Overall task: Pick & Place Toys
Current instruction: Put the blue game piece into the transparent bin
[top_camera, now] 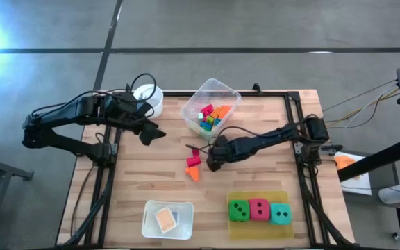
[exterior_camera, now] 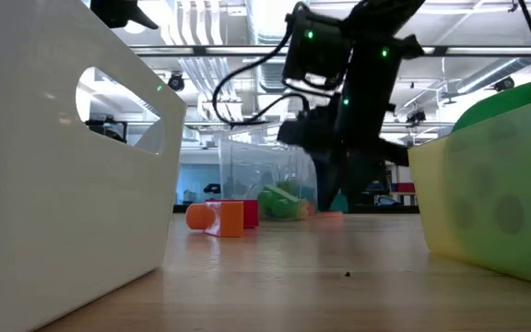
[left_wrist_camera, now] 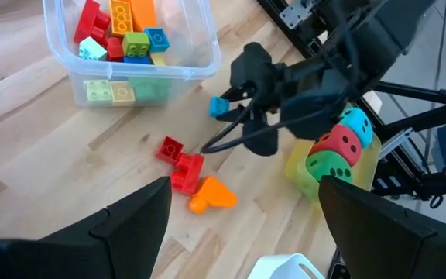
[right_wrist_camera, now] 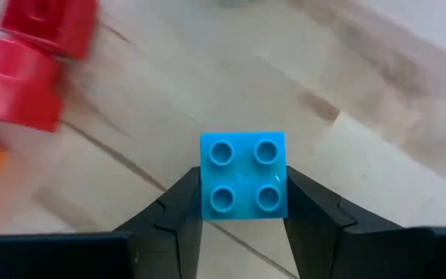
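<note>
Right gripper (right_wrist_camera: 242, 203) has its fingers clamped on a small blue block (right_wrist_camera: 244, 176), held just above the wooden table (top_camera: 269, 177) mid-table, a bit right of the loose red blocks (top_camera: 194, 157) and the orange block (top_camera: 194, 173); clear tub (top_camera: 222, 91) of mixed blocks sits just beyond on the far side; three dice (top_camera: 259, 210) wait in the yellow tray (top_camera: 260, 230) at the near right; left gripper (top_camera: 155, 133) hovers by the white cup (top_camera: 149, 98) far left, fingers spread wide, holding nothing.
</note>
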Controlling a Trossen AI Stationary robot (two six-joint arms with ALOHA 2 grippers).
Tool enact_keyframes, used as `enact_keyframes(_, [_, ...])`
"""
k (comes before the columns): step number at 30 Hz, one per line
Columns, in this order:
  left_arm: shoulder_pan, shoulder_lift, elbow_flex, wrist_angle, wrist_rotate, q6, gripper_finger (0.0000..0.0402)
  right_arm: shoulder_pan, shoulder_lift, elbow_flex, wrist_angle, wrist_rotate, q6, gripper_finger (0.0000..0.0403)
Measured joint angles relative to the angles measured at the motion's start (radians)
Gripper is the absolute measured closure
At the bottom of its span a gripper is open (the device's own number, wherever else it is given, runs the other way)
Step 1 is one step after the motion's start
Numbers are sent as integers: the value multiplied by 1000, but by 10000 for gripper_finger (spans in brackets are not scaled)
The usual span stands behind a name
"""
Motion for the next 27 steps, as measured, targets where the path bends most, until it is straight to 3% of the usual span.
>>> enact_keyframes(7, [1, 0, 0, 0, -3, -40, 73, 21, -78, -3, -6, -100, -110, 267])
enact_keyframes(27, [1, 0, 0, -6, -9, -295, 73, 18, -358, -29, -2, -198, -506, 267])
